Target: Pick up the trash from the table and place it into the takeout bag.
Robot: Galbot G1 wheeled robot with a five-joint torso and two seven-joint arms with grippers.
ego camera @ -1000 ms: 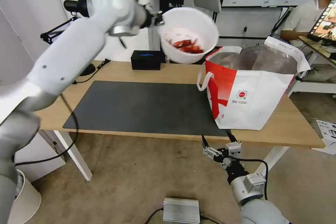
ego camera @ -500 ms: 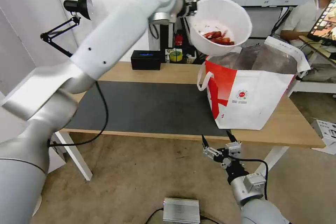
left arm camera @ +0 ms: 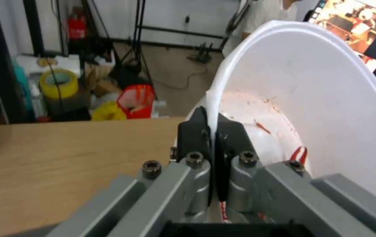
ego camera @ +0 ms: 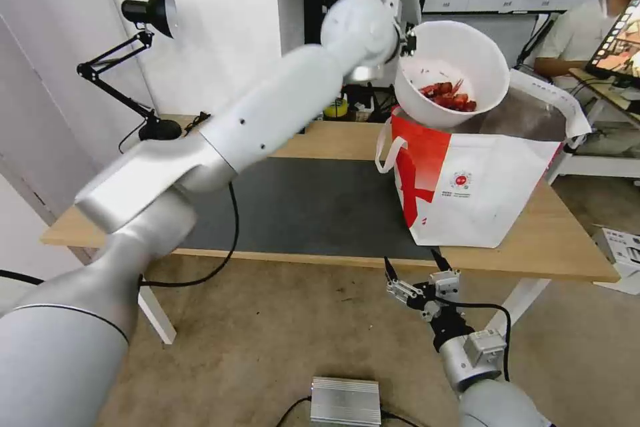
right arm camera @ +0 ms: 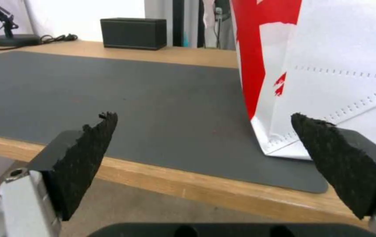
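The left arm reaches high and forward, its left gripper (left arm camera: 213, 131) clamped tight. The right gripper (ego camera: 412, 270) hangs low with fingers (right arm camera: 87, 154) spread wide.

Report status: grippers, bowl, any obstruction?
Left gripper shut on bowl rim, bowl tilted over takeout bag mouth. Right gripper open, parked just off near table edge. Nothing blocking the bag.

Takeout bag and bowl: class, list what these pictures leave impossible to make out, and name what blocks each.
- Inside of the takeout bag: head view, the white bowl and the bag's front wall cover it.
- Bowl's full contents: left wrist view, the left gripper and the picture's edge cut off the bowl.
- Bag's top: right wrist view, cut off beyond the right gripper.
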